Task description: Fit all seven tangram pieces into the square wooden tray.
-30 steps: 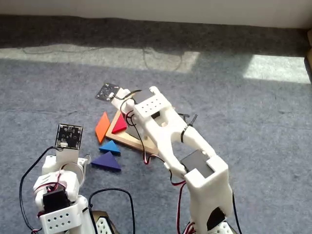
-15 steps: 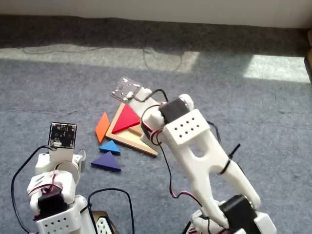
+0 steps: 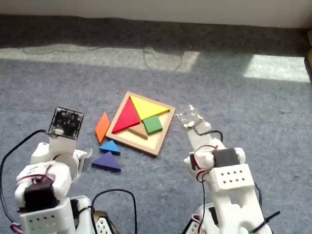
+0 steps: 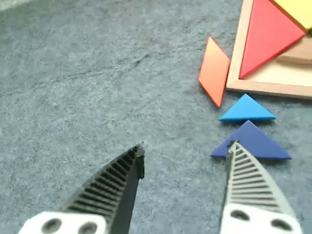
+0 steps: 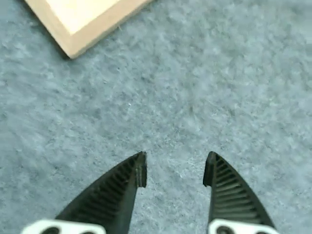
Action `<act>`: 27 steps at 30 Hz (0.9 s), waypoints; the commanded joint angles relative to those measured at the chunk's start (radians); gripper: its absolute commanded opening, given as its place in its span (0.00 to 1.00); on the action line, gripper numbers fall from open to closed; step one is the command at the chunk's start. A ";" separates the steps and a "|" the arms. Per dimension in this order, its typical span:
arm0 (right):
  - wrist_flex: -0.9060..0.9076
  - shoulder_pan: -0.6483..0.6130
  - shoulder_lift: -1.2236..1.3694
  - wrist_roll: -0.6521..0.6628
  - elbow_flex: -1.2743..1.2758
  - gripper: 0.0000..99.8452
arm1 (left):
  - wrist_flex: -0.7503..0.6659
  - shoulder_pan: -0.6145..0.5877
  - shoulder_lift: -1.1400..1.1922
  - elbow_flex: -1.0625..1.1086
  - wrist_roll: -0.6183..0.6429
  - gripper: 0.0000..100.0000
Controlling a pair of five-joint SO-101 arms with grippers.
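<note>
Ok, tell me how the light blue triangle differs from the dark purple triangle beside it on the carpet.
The light blue triangle is the smaller; the dark purple triangle is clearly larger. The light blue triangle lies nearer the tray; the dark purple triangle lies farther from it, nearer the left pincer. Both lie flat on the carpet, outside the tray, with their tips pointing the same way.

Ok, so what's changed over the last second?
The right arm, stretched over the tray a second ago, has pulled back toward its base; the right gripper now hangs open over carpet off the tray's corner, uncovering the yellow triangle and green square. The left gripper, open, has risen. The red triangle, orange piece, blue triangle and purple triangle lie as before.
</note>
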 commanded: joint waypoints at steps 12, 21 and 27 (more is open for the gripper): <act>-0.159 0.213 -0.300 -0.003 0.367 0.18 | -0.215 0.139 0.584 -0.082 0.058 0.31; -0.156 0.268 -0.377 -0.002 0.452 0.18 | -0.370 0.252 0.753 -0.084 0.141 0.31; -0.156 0.268 -0.380 -0.002 0.475 0.18 | -0.428 0.252 0.923 -0.160 0.060 0.31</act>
